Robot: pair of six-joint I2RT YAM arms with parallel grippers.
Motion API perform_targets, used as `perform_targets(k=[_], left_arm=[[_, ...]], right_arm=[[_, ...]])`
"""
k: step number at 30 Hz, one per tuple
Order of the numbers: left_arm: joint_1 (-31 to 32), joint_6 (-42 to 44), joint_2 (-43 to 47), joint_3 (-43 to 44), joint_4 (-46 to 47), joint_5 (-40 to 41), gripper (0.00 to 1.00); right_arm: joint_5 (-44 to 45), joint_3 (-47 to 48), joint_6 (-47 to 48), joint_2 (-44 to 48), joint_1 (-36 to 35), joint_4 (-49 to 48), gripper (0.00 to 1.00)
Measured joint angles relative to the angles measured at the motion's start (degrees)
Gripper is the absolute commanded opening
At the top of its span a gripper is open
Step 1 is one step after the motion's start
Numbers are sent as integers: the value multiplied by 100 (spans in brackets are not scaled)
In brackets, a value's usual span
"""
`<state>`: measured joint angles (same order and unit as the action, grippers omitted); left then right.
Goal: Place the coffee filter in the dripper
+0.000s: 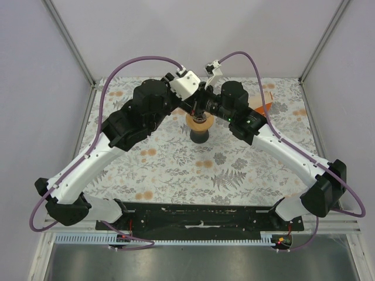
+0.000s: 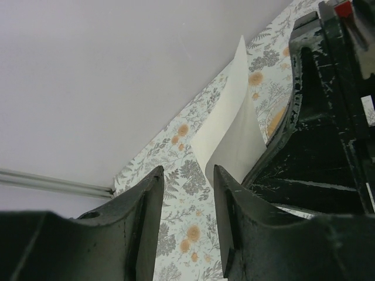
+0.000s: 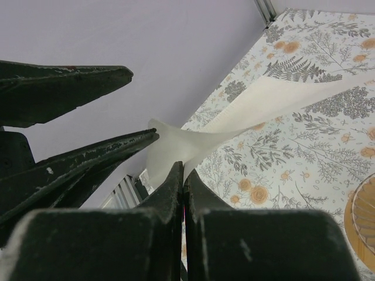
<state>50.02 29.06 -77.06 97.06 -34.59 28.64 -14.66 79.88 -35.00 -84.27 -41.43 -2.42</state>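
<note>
Above the far middle of a flower-patterned table (image 1: pixel 176 170), two black grippers tip to tip, arms reaching in from either side. Clamped tight on the coffee filter (image 3: pixel 281 102): the right gripper (image 3: pixel 183 171), fingers pressed together with only a crumpled corner of paper between them. From that pinch, white paper held up in the air, stretching away as a long curled sheet over the tablecloth. Just beside it, the left gripper (image 2: pixel 187 171), fingers parted to a narrow gap with nothing between them; lower edge of the coffee filter close by one fingertip, contact impossible to judge. Directly under the meeting wrists, the dripper (image 1: pixel 199 121), orange-brown, seated on a dark cup (image 1: pixel 199 136) and partly covered from above by both grippers. Ribbed orange rim of the dripper also at the lower right corner of the right wrist view, below and apart from the paper. Paper itself hidden in the overhead view behind the arms. On the table just behind the right arm, an orange box (image 1: pixel 265 108), mostly blocked by that arm. Over both arms, looping purple cables (image 1: pixel 143 57). All round, plain pale walls (image 1: pixel 193 35).
</note>
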Motion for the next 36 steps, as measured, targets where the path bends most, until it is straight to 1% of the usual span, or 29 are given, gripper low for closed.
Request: perform_targets(k=[4, 8, 10, 11, 12, 13, 14, 15, 16, 20, 24, 30, 33, 36], left_arm=[[0, -48, -57, 72, -122, -79, 48], [0, -68, -190, 175, -286, -72, 50], [0, -103, -262, 225, -367, -79, 49], [0, -129, -304, 264, -439, -83, 44], [0, -146, -337, 282, -483, -81, 36], [-2, -173, -361, 304, -531, -85, 25], [-2, -205, -376, 321, -592, -90, 13], [0, -247, -387, 334, -632, -90, 5], [0, -262, -398, 348, -658, -83, 2], [0, -256, -400, 387, -669, 39, 2], [0, -109, -348, 369, -415, 164, 2], [0, 68, 7, 76, -170, -11, 2], [2, 90, 109, 72, -146, -118, 2], [22, 103, 157, 72, -127, -238, 2]], right_arm=[[26, 9, 160, 0, -22, 59, 0], [83, 55, 321, 0, -44, 144, 0], [118, 109, 400, 0, -48, 197, 0], [129, 131, 433, 0, -48, 212, 0], [144, 155, 476, 0, -48, 238, 0], [153, 164, 511, 0, -48, 267, 0], [162, 170, 546, 0, -48, 286, 0], [168, 170, 575, 0, -48, 302, 0], [170, 170, 597, 0, -46, 310, 0], [188, 166, 603, 4, 15, 302, 0], [326, 4, 535, 68, 153, 166, 1], [269, -72, 380, 74, 184, -330, 31], [256, -72, 361, 74, 186, -575, 37], [256, -66, 354, 52, 186, -772, 39]])
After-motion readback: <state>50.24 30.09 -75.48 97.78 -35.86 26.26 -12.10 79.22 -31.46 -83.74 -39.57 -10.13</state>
